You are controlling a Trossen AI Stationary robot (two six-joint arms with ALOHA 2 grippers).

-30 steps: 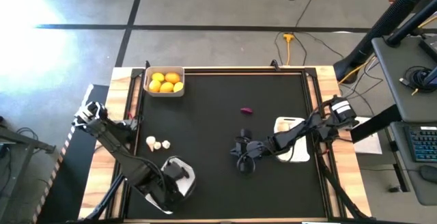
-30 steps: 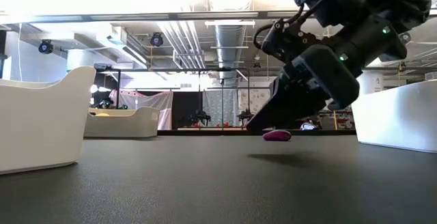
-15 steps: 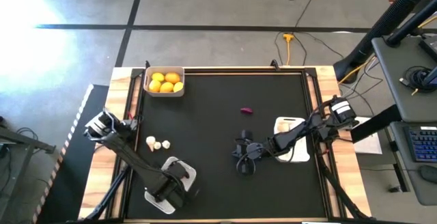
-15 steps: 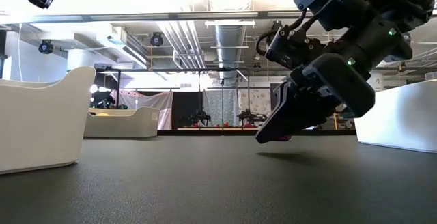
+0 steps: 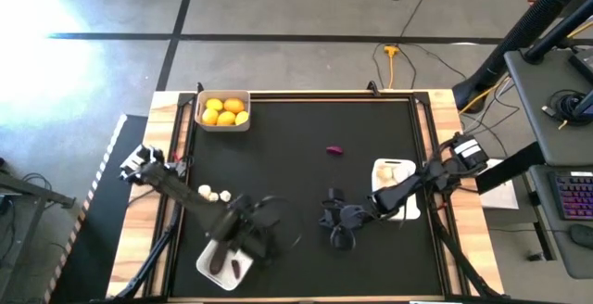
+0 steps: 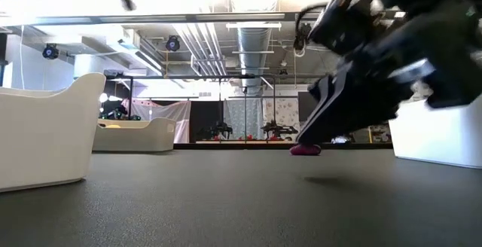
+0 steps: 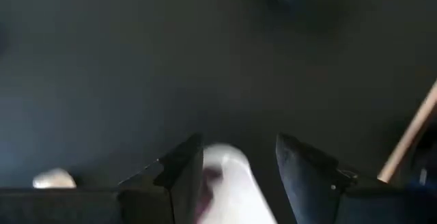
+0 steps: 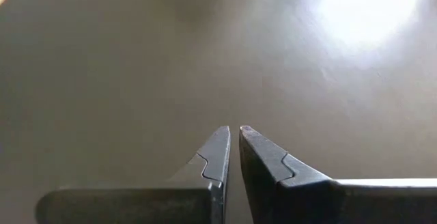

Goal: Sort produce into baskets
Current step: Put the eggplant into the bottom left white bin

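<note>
High view has the left gripper (image 5: pixel 248 239), jaws parted and empty, over the near-left basket (image 5: pixel 206 265) holding eggplants (image 5: pixel 236 268); it should lift clear before swinging toward the loose eggplant, while the right gripper (image 5: pixel 339 233) hovers shut and empty mid-table.

Both arms are dark, near black, built of slim jointed links with loose black cables looping beside them, and each carries a pale grey-white block near its base at the edge of the table (image 5: pixel 306 156). The right gripper (image 8: pixel 233 138) ends in two flat, dark grey tapering fingers with a stepped notch along each, and the left gripper (image 7: pixel 239 166) has two broader black fingers
</note>
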